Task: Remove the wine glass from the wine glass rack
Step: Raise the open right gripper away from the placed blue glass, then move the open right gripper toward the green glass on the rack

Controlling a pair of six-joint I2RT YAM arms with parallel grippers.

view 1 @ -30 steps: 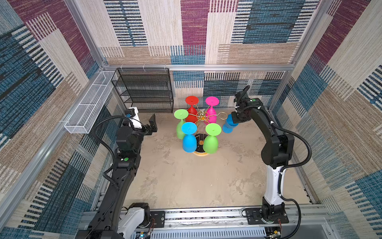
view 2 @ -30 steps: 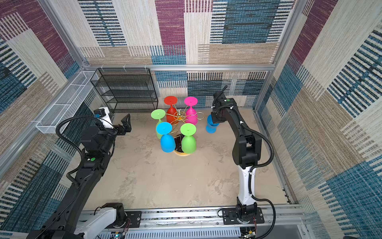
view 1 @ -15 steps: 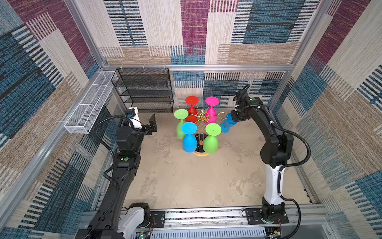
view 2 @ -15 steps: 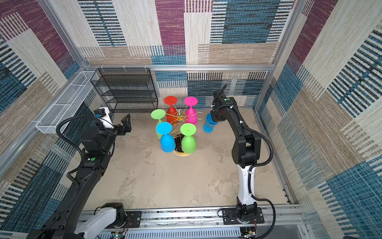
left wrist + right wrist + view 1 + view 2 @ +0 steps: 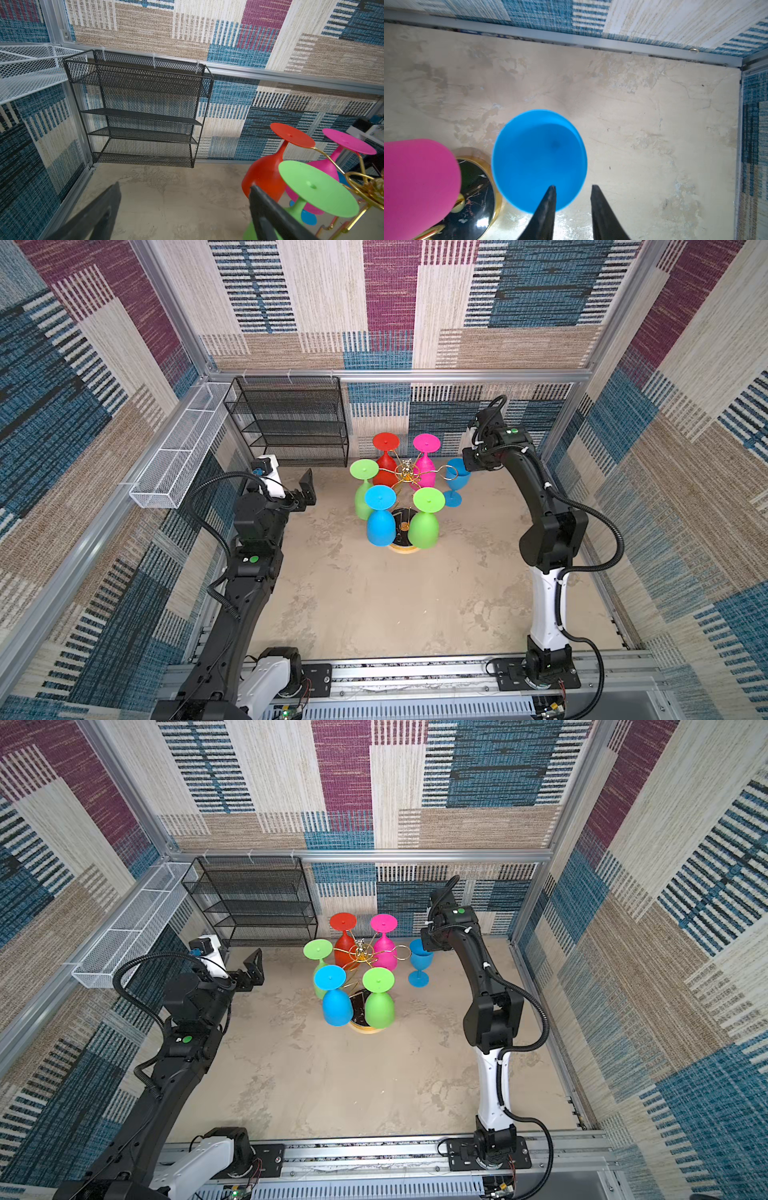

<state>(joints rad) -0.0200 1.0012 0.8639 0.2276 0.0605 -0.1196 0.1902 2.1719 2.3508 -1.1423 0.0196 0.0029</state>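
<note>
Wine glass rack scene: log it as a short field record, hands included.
wine glass rack: upright on table
hung bowl-down: red glass, pink glass, two green glasses, light blue glass
off rack: blue wine glass, upright on table beside rack
right hand: open, fingers either side of its rim
left hand: open, empty, clear of rack

Wine glass point(image 5: 537, 158): blue, upright on the counter point(image 5: 633, 124), off the rack; its rim passes between the parted fingers of the right claw point(image 5: 572, 187). Wine glass rack point(image 5: 405, 472) (gold wire, black marbled base) stands upright just beyond the glass from that claw.
</note>
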